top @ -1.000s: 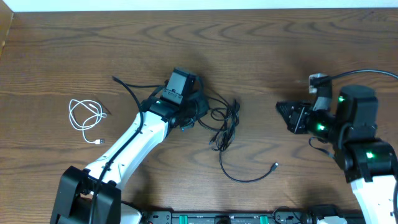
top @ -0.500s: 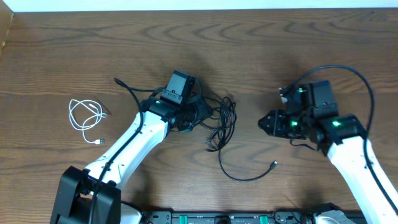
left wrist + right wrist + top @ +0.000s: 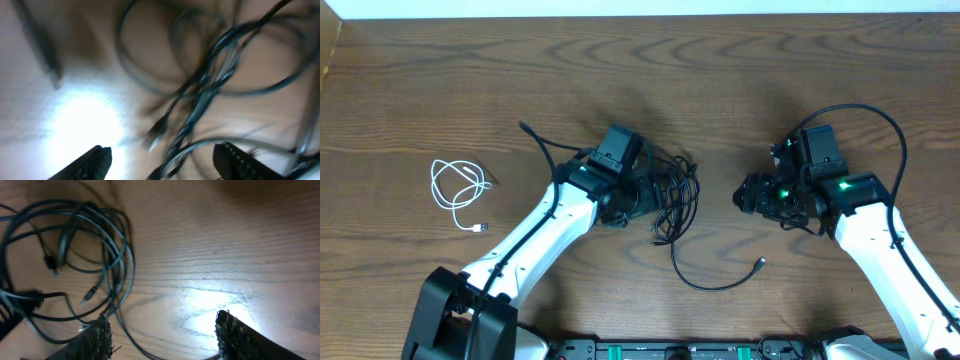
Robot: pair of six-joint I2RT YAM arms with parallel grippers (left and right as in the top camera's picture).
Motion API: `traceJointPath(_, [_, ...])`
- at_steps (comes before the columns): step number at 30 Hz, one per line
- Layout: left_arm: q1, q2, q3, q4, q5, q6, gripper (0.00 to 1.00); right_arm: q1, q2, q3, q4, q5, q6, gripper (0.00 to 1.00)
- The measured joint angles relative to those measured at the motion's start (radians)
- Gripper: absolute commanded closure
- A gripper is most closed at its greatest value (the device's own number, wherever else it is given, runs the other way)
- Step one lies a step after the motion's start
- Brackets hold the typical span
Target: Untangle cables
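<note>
Shows black cables (image 3: 107, 255) looped in a tangle upper left on wood worktop (image 3: 235, 235). Shows right hand (image 3: 164, 339) spread at bottom edge, nothing between fingertips. Catches one strand just beside a fingertip.

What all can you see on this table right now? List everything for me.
black cables: apparently two, black, tangled in one heap at the table's middle, one loose plug end trailing toward the near edge
white cable: one, white, coiled by itself on the left side, apart from the heap
table: one, brown wood grain, under everything
left arm: one, white with black joints, reaching from the near left edge to the heap
right arm: one, white with black joints, right of the heap
left hand: one, black, open, over the heap's left side
right hand: one, black, open, facing the heap from its right, gripping nothing
</note>
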Motion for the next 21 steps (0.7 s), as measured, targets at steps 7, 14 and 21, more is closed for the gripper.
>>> traceJointPath(7, [0.027, -0.003, -0.014, -0.203, -0.247, -0.111, 0.30, 0.000, 0.000, 0.000, -0.027, 0.084, 0.003, 0.30])
traceJointPath(14, [0.014, -0.076, -0.015, 0.070, -0.063, 0.055, 0.28, 0.000, 0.000, 0.000, -0.021, 0.112, 0.003, 0.28])
traceJointPath(21, [-0.019, -0.074, -0.014, 0.208, -0.017, 0.100, 0.27, 0.000, 0.000, 0.000, 0.004, 0.116, 0.003, 0.25])
